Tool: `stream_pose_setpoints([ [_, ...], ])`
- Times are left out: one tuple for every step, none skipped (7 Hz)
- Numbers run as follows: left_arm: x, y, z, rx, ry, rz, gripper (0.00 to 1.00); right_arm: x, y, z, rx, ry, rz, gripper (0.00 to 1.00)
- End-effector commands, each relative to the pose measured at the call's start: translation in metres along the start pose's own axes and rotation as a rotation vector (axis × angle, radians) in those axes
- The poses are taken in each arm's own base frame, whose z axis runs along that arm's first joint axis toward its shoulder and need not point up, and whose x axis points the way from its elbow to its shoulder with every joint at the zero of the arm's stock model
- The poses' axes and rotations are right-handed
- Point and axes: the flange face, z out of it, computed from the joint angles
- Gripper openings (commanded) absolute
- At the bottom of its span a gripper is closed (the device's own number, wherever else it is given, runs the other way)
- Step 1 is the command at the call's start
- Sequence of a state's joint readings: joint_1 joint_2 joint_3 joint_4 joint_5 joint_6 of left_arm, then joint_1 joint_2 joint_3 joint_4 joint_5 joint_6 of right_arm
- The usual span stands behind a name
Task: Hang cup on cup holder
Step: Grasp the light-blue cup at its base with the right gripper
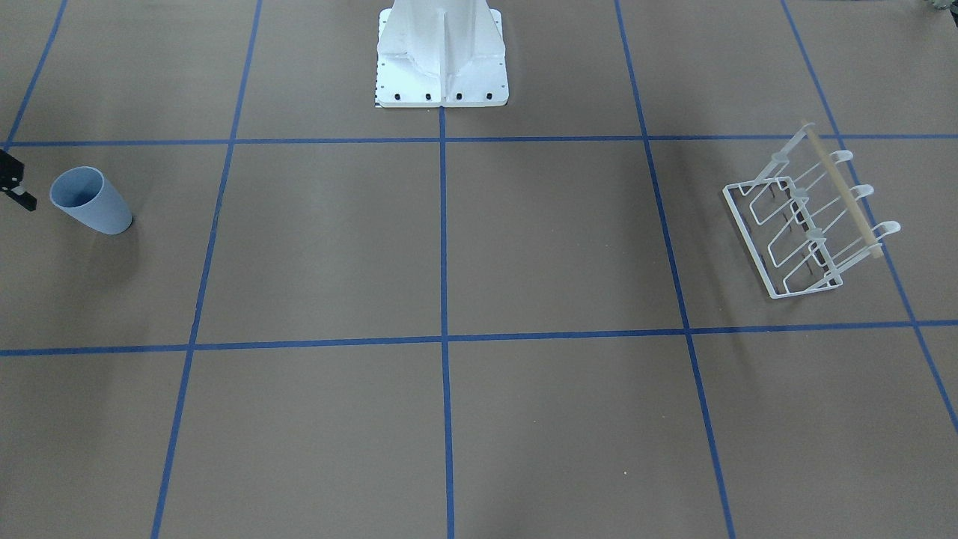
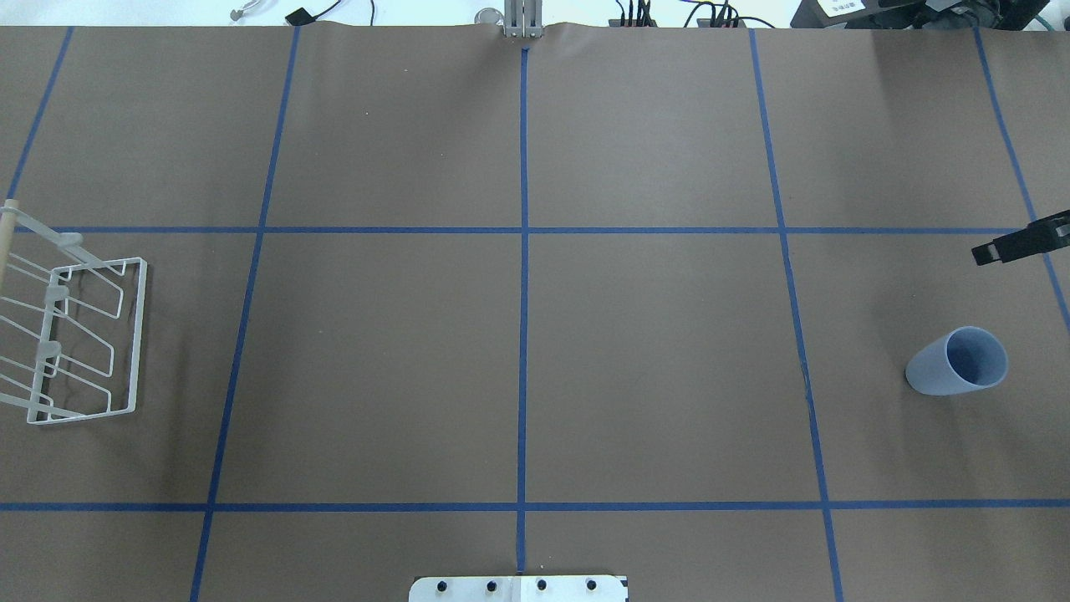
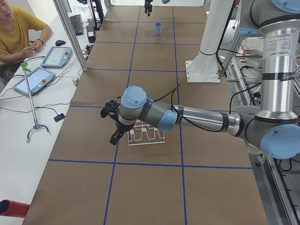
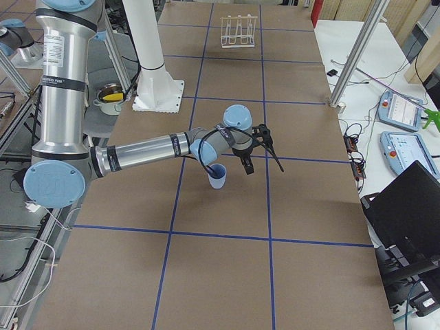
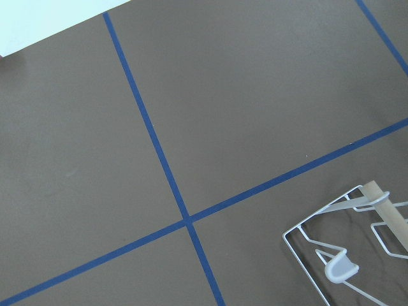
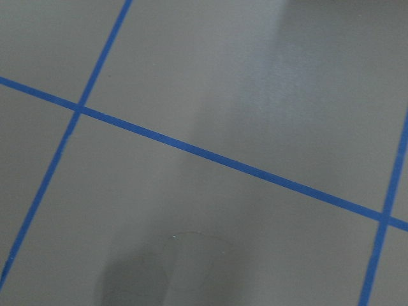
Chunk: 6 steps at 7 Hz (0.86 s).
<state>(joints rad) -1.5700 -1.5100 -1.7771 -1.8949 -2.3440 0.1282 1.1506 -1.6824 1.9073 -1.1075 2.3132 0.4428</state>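
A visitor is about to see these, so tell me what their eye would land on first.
The light blue cup stands upright, alone at the robot's right end of the brown, blue-taped table, and the white wire cup holder sits empty at the opposite end. In the side views a silver arm reaches out by each: the right arm by the cup, the left arm by the holder.

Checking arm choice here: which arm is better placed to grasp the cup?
Right. The cup stands on the robot's right half, near the right gripper; the left gripper hangs over the cup holder at the far end.
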Motion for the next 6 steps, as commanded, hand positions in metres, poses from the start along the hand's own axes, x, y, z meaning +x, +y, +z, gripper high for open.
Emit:
stream_pose_setpoints([
  [0.0, 0.0, 0.0, 0.011, -0.001, 0.008, 0.98, -0.028, 0.048, 0.028, -0.013, 0.083, 0.009, 0.98],
  [0.0, 0.0, 0.0, 0.011, -0.001, 0.01, 0.98, 0.001, 0.096, 0.022, -0.006, 0.085, -0.068, 0.98],
  [0.0, 0.0, 0.0, 0.011, -0.001, 0.008, 0.98, 0.015, 0.117, 0.018, -0.006, 0.091, -0.111, 0.98],
  [0.0, 0.0, 0.0, 0.011, -0.001, 0.01, 0.98, 0.023, 0.111, 0.032, -0.013, 0.097, -0.101, 0.95],
  [0.0, -0.001, 0.0, 0.014, -0.001, 0.012, 0.98, 0.03, 0.095, 0.053, -0.017, 0.097, -0.098, 0.95],
  [0.0, -0.001, 0.0, 0.014, -0.001, 0.012, 0.98, 0.031, 0.088, 0.059, -0.018, 0.096, -0.098, 0.94],
])
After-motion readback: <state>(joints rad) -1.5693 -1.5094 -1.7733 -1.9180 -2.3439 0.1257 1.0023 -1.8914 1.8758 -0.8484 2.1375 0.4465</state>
